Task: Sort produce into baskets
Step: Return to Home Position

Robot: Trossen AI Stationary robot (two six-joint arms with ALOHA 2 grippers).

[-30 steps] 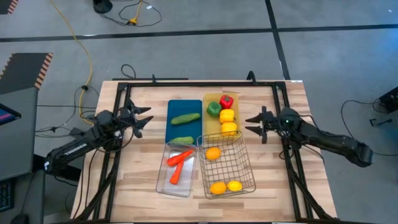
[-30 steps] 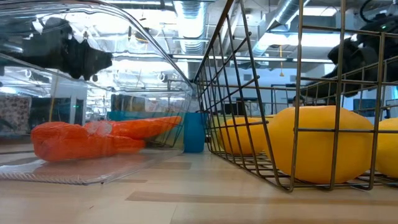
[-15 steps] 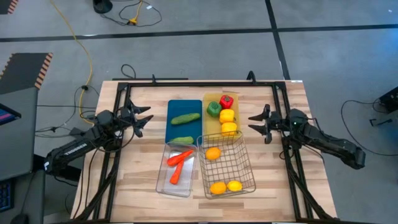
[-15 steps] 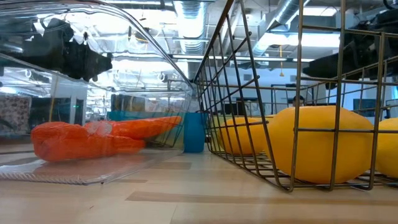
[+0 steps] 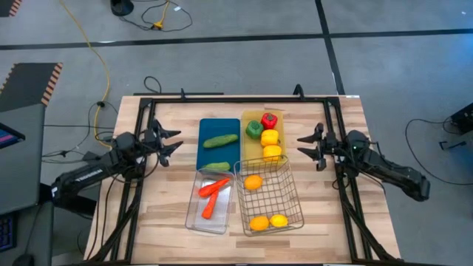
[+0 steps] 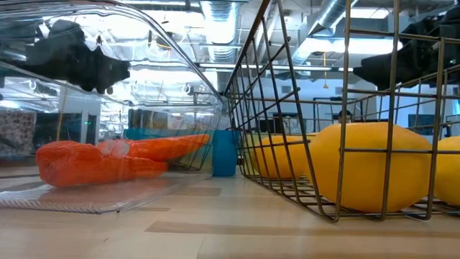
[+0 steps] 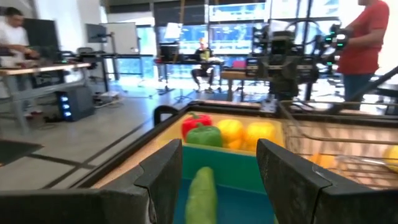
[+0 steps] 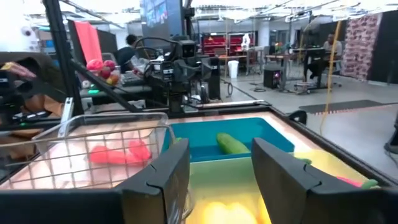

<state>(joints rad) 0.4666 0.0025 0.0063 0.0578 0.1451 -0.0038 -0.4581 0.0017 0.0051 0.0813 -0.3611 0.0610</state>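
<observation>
High view: left gripper (image 5: pixel 176 140), right gripper (image 5: pixel 301 145) spread, empty, flanking flat blue tray (image 5: pixel 209 127), yellow tray (image 5: pixel 247 117), clear bin (image 5: pixel 194 215), wire-mesh basket (image 5: pixel 293 196).

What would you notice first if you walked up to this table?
The bright toy food in the middle of the table: green cucumbers on the blue tray, peppers on the yellow tray, orange carrots in the clear bin, and oranges with a lemon in the wire basket. On either side sits a dark arm, the left gripper and the right gripper both open and empty.
</observation>
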